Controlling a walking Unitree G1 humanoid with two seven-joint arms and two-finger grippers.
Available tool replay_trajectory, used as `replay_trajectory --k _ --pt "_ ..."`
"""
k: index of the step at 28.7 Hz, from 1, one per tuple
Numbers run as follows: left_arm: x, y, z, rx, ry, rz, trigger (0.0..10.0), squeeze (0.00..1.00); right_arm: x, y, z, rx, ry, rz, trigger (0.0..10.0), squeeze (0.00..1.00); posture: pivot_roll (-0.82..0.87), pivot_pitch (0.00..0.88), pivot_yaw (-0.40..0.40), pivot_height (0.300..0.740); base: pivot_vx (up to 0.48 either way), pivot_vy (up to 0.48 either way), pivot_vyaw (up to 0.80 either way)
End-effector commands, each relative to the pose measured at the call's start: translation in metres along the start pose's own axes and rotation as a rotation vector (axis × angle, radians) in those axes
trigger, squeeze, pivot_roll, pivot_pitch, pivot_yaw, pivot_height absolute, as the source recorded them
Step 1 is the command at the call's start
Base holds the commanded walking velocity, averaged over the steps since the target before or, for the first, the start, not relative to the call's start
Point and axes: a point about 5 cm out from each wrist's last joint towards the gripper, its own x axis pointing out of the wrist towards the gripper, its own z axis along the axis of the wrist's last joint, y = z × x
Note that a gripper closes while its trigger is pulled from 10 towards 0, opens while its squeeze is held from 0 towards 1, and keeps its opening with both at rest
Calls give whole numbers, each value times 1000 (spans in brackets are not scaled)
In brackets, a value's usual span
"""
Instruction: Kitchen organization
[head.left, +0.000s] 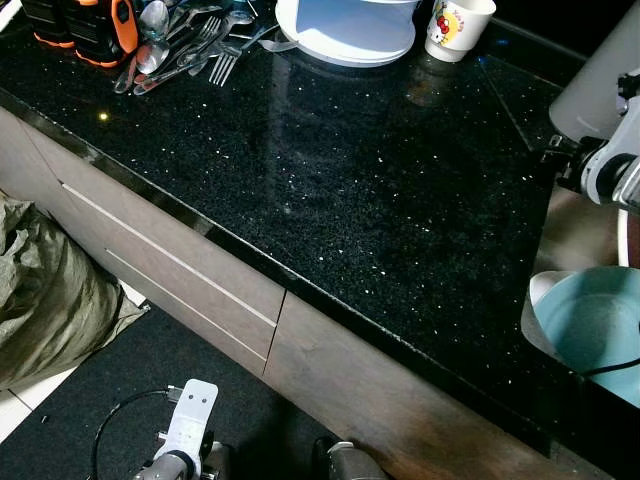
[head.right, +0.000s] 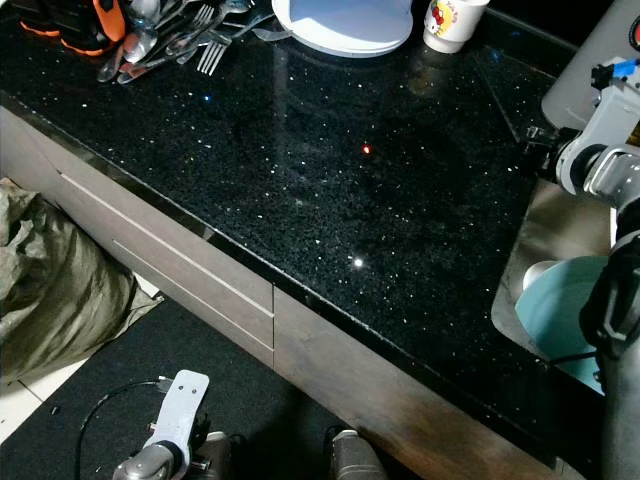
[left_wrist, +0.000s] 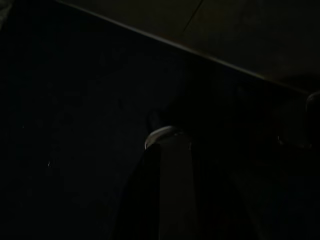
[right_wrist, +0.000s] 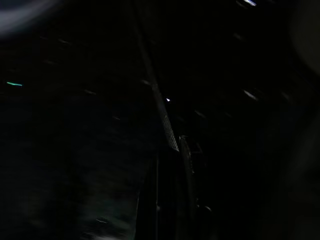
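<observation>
A black speckled stone countertop (head.left: 330, 170) runs across the view. At its far left lies a pile of forks and spoons (head.left: 185, 45) beside an orange and black object (head.left: 90, 25). A white round tray and a white cartoon mug (head.left: 458, 27) stand at the back. A light blue bowl (head.left: 590, 325) sits in the steel sink (head.right: 545, 225) at the right. My right arm (head.left: 610, 165) has its gripper low over the counter at the far edge of the sink, beyond the bowl. My left arm (head.left: 188, 425) hangs low in front of the cabinet. Both wrist views are very dark.
Brown drawer fronts (head.left: 180, 265) lie under the counter edge. A grey-green sack (head.left: 45, 290) slumps on the floor at the left, next to a dark mat (head.left: 150, 365). My feet (head.left: 345, 462) stand close to the cabinet.
</observation>
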Motion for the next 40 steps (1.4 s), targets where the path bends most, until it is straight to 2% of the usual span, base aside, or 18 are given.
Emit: replay_trajectory --k 1,3,5,8,11,16,19,22,25,26,28,32,40 --pt "-4 -4 -15 -14 55 -10 10000 0 -5 -4 2 -2 -31 25 0 0 60 259 -105 740 0 0 0" --pt "-4 -4 -15 -15 54 -9 10000 0 -8 -1 4 12 -77 144 0 0 62 254 -102 740 0 0 0" --pt "-4 -4 -15 -15 53 -8 10000 0 -12 -3 2 36 -94 201 0 0 63 252 -101 740 0 0 0" --pt "-4 -4 -15 -15 53 -9 10000 0 -15 -5 1 49 -99 218 0 0 65 248 -99 740 0 0 0" --pt "-3 -5 -14 -15 51 -9 10000 0 -25 -16 -6 94 -119 234 0 0 63 239 -98 740 0 0 0" --pt "-3 -5 -14 -15 50 -9 10000 0 -29 -21 -11 118 -126 243 0 0 57 232 -96 740 0 0 0" --pt "-3 -4 -12 -10 48 -18 10000 0 -37 -29 -38 226 -142 345 0 0 52 219 -74 740 0 0 0" --pt "-2 -3 -11 -7 48 -20 10000 0 -38 -29 -46 260 -167 388 0 0 53 217 -70 740 0 0 0" --pt "-2 -3 -11 -4 47 -21 10000 0 -38 -26 -50 270 -159 425 0 0 53 216 -68 740 0 0 0" --pt "-2 -1 -10 0 47 -18 10000 0 -36 -18 -56 295 -176 506 0 0 51 205 -55 740 0 0 -744" --pt "-2 0 -9 1 47 -18 10000 0 -36 -15 -57 304 -186 534 0 0 51 205 -55 740 0 0 -744" --pt "-2 3 -8 9 47 -21 10000 0 -36 5 -59 302 -219 633 0 0 49 195 -43 740 0 0 -763" --pt "-1 5 -6 17 46 -26 10000 0 -41 31 -47 264 -269 735 0 0 50 181 -36 740 0 0 -770"
